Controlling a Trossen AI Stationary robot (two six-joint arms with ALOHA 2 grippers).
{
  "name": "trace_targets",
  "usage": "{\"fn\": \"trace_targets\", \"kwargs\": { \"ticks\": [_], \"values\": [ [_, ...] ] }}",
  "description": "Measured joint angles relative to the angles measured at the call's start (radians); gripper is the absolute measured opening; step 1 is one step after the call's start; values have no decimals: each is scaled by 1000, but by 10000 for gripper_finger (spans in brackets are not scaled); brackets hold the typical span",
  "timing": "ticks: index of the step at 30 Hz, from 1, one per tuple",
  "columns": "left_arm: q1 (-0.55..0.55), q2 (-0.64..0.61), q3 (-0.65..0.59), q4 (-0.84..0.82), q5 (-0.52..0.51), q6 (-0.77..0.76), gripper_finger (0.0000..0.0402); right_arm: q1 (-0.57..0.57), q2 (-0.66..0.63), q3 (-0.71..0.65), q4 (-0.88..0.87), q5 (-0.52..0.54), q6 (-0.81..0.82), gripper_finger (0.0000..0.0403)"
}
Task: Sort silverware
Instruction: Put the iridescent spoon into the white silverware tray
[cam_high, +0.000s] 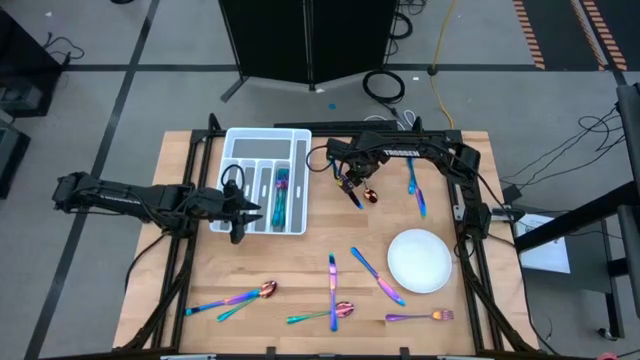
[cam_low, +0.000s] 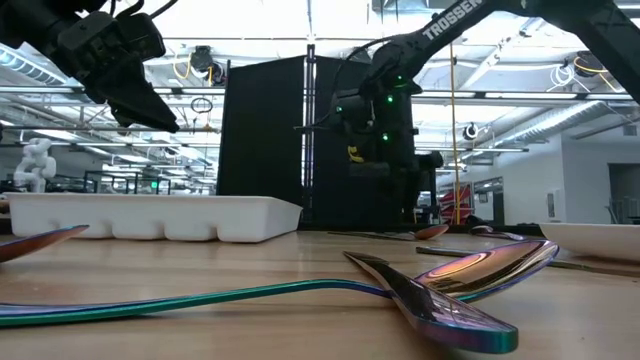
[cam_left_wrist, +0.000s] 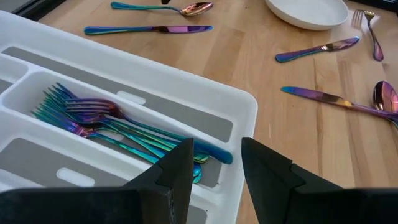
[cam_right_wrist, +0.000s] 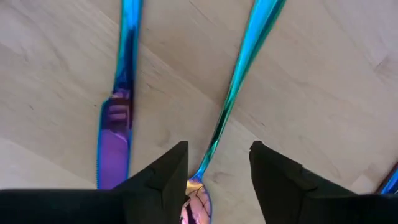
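Observation:
The silverware is iridescent rainbow metal. Several forks (cam_left_wrist: 118, 127) lie in one compartment of the white tray (cam_high: 262, 150). My right gripper (cam_right_wrist: 214, 168) points down, open, over a spoon (cam_right_wrist: 239, 81) on the wood. Its fingers stand on either side of the spoon's neck, near the bowl (cam_high: 370, 196). A knife (cam_right_wrist: 118, 118) lies flat beside that spoon. My left gripper (cam_left_wrist: 214, 174) hovers open above the tray's near left part with nothing between its fingers. Three spoons (cam_high: 238, 297), (cam_high: 330, 314), knives (cam_high: 332, 280), (cam_high: 378, 276), (cam_high: 414, 188) and a fork (cam_high: 420, 317) lie loose on the table.
A round white plate (cam_high: 420, 260) sits at the right, between the loose pieces. The tray's other compartments (cam_left_wrist: 37, 162) show bare plastic. Black frame rails (cam_high: 470, 230) run along both table sides. Bare wood lies between the tray and the plate.

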Motion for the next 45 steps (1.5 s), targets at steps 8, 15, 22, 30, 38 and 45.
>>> {"fn": "trace_targets", "kwargs": {
  "ticks": [8, 15, 22, 30, 38, 45],
  "values": [
    [0, 0, 0, 0, 0, -1, 136, -31, -7, -145, 126, -76, -39, 131],
    [0, 0, 0, 0, -1, 0, 136, -28, -6, -152, 133, -74, -53, 78],
    [0, 0, 0, 0, -1, 1, 136, -15, -25, -157, 123, -18, -15, 8],
    [0, 0, 0, 0, -2, 2, 136, 18, -172, -157, 123, 63, -88, 3],
    [0, 0, 0, 0, -2, 2, 136, 93, -308, -157, 192, 56, -357, 1],
    [0, 0, 0, 0, -2, -1, 136, 163, -319, -156, 402, 23, -909, 1]
  ]
}}
